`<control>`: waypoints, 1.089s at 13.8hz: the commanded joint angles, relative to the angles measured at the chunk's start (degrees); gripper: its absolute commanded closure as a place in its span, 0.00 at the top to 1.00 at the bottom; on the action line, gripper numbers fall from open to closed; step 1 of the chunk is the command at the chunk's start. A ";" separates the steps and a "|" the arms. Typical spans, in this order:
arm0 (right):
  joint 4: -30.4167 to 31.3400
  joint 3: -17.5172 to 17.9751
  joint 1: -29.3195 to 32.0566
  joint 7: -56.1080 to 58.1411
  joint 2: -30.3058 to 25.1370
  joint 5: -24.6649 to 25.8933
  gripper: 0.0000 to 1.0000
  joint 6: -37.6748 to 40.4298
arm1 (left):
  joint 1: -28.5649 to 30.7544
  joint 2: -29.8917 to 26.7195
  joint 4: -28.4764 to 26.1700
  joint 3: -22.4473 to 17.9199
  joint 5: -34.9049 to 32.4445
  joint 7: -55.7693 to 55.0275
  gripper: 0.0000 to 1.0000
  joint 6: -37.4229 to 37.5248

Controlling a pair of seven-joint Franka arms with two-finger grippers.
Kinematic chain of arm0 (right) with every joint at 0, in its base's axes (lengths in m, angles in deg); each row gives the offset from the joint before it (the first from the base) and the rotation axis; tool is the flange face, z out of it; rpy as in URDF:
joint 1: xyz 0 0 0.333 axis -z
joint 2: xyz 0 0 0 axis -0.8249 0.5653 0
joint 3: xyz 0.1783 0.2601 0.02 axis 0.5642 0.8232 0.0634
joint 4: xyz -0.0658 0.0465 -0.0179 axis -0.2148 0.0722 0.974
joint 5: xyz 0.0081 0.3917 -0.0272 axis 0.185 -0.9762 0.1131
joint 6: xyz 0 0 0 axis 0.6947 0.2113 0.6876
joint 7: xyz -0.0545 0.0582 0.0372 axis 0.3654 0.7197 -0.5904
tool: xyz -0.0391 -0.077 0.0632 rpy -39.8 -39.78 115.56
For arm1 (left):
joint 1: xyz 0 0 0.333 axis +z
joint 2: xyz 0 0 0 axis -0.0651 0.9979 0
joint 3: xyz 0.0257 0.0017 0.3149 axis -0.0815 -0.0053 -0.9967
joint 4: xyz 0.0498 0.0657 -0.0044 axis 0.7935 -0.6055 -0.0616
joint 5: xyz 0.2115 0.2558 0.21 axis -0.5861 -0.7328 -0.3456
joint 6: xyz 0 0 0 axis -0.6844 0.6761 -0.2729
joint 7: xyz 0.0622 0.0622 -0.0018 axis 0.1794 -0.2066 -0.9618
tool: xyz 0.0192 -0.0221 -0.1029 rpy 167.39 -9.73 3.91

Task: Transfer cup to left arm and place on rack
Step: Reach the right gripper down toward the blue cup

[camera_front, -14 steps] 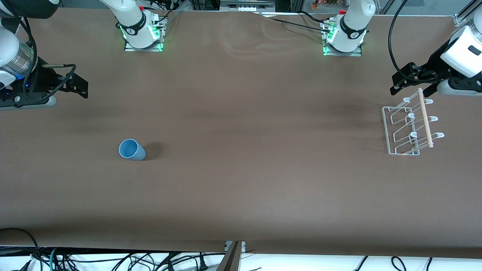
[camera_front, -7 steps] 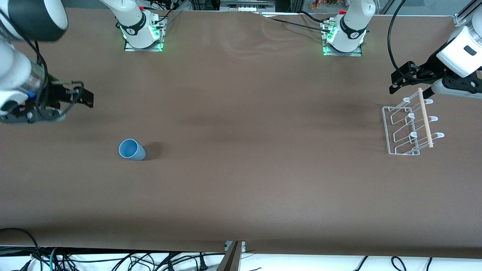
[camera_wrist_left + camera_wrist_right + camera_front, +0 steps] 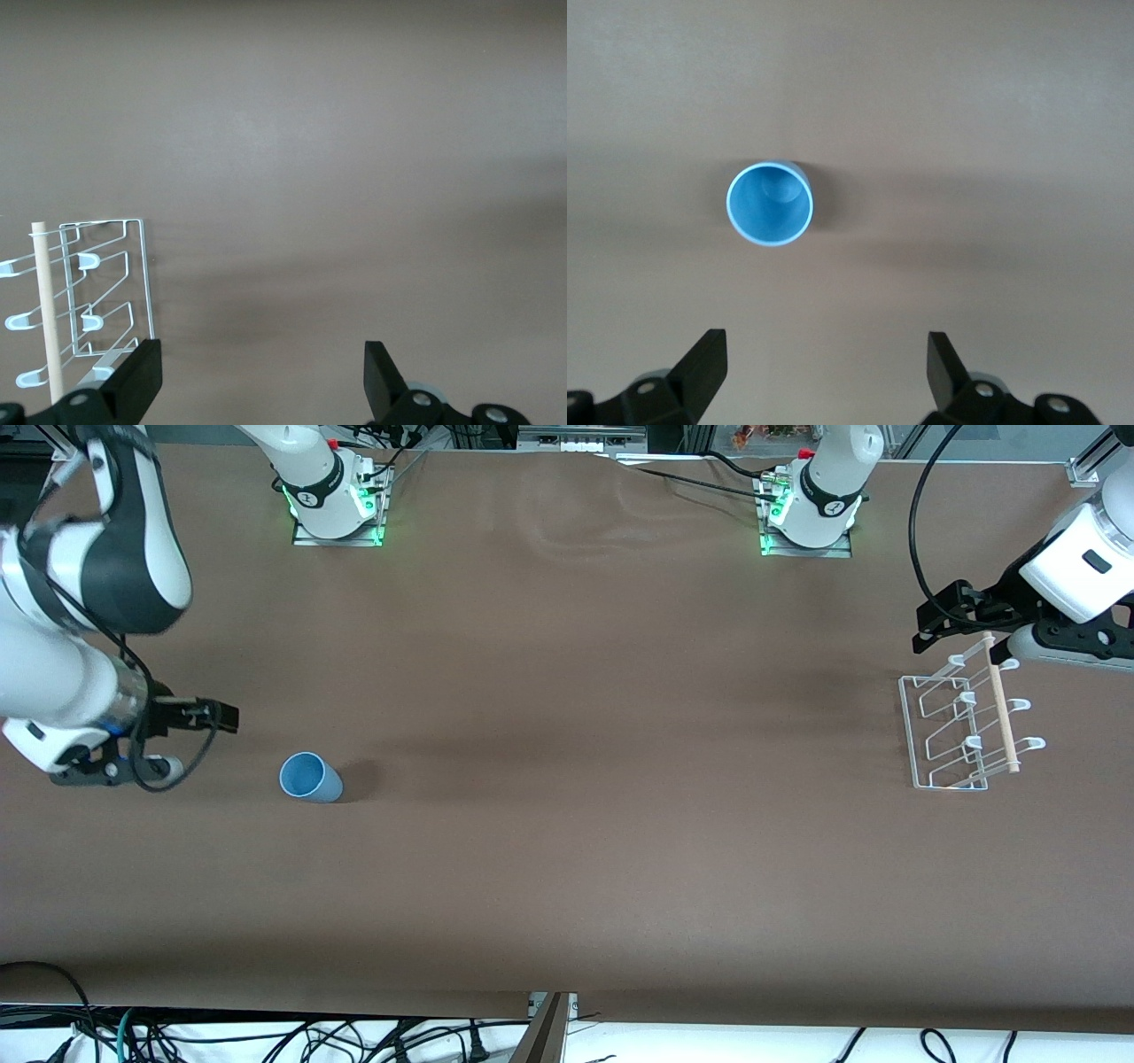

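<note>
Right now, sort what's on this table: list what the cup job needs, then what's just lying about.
Needed for the job:
- cup, upright on the table, toward the right arm's end
- rack, toward the left arm's end
- right gripper, open, beside the cup
- left gripper, open, over the rack's edge

Just lying about:
- cables below the table's near edge

White arms (image 3: 53, 664), dark grey joints, black grippers, looping black cables, green-lit bases (image 3: 337, 509).
</note>
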 commanded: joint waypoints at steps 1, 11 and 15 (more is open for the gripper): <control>0.51 0.47 1.35 2.62 2.57 -0.54 1.00 -2.98 | 0.89 0.65 1.52 -0.10 -1.10 1.39 1.00 0.52; 13.09 0.55 2.15 2.62 6.61 -4.85 1.00 -22.33 | 0.89 0.65 1.69 -0.10 -1.28 1.56 1.00 0.61; 16.86 0.55 2.15 2.62 7.14 -5.82 1.00 -27.94 | 0.62 0.56 2.22 -0.10 -1.71 1.65 1.00 0.69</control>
